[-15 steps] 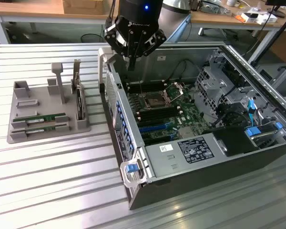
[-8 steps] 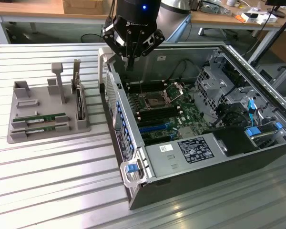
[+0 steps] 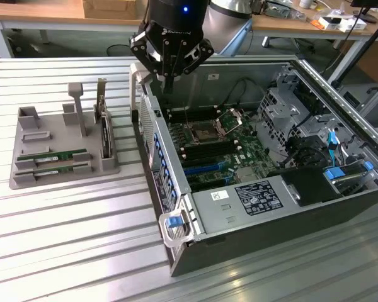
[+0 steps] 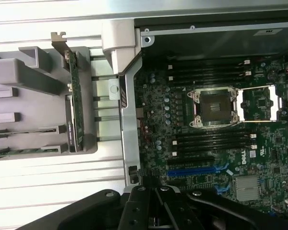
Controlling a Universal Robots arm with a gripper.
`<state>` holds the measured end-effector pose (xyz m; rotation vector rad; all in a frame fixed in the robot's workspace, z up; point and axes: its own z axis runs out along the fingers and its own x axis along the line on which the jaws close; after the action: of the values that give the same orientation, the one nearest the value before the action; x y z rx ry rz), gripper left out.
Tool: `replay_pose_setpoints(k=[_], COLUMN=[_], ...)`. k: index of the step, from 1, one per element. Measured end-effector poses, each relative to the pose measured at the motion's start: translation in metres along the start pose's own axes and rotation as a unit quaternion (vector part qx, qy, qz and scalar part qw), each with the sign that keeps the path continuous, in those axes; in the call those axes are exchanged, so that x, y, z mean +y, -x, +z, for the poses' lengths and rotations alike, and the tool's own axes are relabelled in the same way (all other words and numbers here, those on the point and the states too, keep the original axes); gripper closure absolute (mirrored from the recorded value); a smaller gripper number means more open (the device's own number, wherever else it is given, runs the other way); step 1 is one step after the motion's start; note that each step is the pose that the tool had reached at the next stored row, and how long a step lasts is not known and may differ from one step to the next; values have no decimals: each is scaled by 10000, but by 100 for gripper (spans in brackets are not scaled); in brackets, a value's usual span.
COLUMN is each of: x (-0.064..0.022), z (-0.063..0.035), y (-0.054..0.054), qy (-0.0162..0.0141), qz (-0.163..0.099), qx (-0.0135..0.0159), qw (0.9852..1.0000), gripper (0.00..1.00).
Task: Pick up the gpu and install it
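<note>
The gpu (image 3: 62, 155) is an upright green card with a metal bracket, standing in the grey holder (image 3: 25, 176) on the exterior view's left. Two narrow green memory sticks lie beside it. In the wrist view both sticks (image 4: 29, 130) sit edge-on in the holder's slots. My gripper (image 3: 168, 83) hangs shut and empty above the rear corner of the open computer case (image 3: 176, 207), well away from the holder. Its dark fingers (image 4: 153, 206) hover over the motherboard (image 4: 211, 143).
The upright green card with a metal bracket (image 3: 103, 126) stands at the holder's near side, beside the case wall. Inside the case are the CPU socket (image 4: 216, 108), black memory slots (image 4: 211, 72) and blue slots (image 4: 192, 170). The table is ribbed metal.
</note>
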<state>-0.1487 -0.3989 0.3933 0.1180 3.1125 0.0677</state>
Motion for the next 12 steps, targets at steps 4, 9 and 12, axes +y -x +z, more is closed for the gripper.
replay_pose_setpoints(k=[4,9,12], x=[-2,-3,-3], z=[-1,-1,-2], y=[-23,-38,-44], qy=[0,0,0], qz=[0,0,0], qx=[0,0,0], qw=[10000,10000,10000], gripper=[90,90,90])
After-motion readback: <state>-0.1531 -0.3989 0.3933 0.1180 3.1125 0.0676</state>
